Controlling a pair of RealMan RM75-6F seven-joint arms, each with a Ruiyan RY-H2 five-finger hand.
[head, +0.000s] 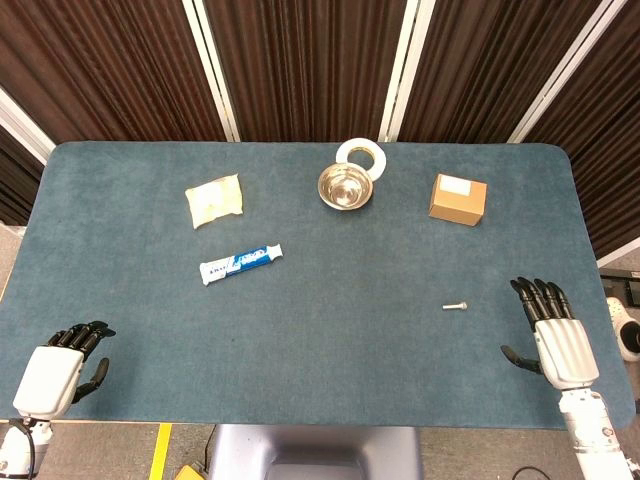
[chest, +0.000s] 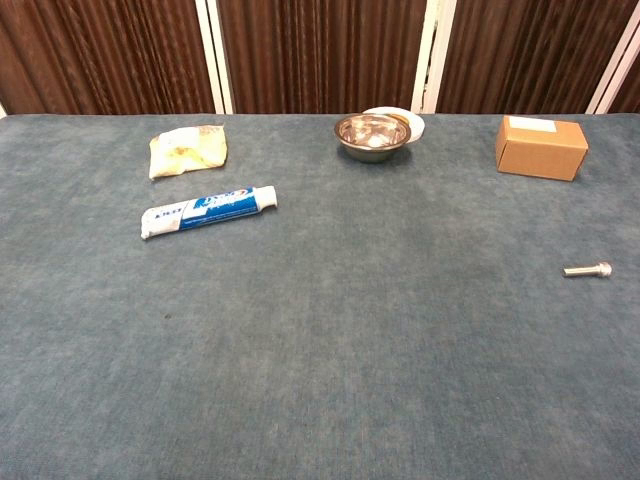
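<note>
Resting at the lower right of the head view, right robot hand: fingers spread and stretched forward, thumb out to the side, nothing held, palm down over the blue worktop. Lying just to its upper left, near but apart from the fingertips, a small bolt: silvery, short, lengthwise across the frame, seen in the chest view at the right edge with its head toward the right. Sitting at the lower left corner, left robot hand: fingers loosely curled, holding nothing, touching nothing. Scattered well apart in the upper half: a toothpaste tube, white and blue, left of centre and slightly tilted; a yellowish packet above it; a metal bowl at upper centre, overlapping a white ring behind it; a cardboard box at upper right. Nothing between the right robot hand and the bolt.
</note>
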